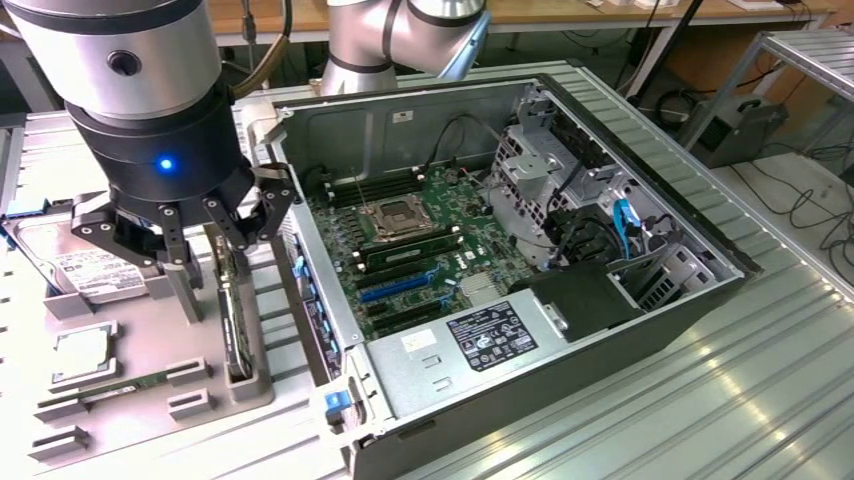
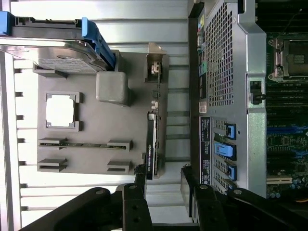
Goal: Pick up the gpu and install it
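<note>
Gripper (image 1: 200, 245) jaws spread wide, holding nothing, hovering just above the grey tray (image 1: 147, 345). The gpu (image 1: 238, 325) stands on edge in a slot along the tray's side nearest the computer case (image 1: 601, 330), close below the fingers. Probably light, stiff, fragile; take it by the board's long top edge, not the components. Arm points straight down over the tray.

Arm (image 1: 134, 70) vertical, gripper (image 1: 200, 250) facing down; jaws spread wide

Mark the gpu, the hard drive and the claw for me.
gpu (image 2: 150, 144), wrist view, the card's long edge.
hard drive (image 1: 80, 272), exterior view, its white label.
claw (image 2: 163, 185), wrist view, midway between the fingertips.
</note>
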### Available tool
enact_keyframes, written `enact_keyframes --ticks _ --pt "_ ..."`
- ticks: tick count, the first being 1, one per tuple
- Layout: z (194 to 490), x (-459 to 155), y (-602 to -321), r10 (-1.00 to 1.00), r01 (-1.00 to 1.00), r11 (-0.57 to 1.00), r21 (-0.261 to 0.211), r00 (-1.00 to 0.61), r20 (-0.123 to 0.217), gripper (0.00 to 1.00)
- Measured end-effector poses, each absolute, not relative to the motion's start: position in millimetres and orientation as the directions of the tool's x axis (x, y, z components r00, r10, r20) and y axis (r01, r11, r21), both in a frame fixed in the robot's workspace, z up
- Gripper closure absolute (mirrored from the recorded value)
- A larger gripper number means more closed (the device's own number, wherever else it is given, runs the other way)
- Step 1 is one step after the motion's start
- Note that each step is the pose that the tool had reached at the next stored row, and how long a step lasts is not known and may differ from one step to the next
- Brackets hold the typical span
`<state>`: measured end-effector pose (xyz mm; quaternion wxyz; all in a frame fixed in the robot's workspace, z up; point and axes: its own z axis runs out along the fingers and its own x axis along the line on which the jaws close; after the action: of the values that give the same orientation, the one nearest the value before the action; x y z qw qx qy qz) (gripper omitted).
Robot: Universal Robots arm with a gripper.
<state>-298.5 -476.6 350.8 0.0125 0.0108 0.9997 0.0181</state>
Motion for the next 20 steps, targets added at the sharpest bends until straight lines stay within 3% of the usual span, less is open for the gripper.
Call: enact_keyframes --ticks 14,20 --pt "345.2 -312.5 -474.0 0.022 0.021 0.999 0.036 -0.999 -0.025 0.58" --pt "333.8 -310.1 -474.0 0.021 0.021 1.000 0.015 -0.999 -0.025 0.58"
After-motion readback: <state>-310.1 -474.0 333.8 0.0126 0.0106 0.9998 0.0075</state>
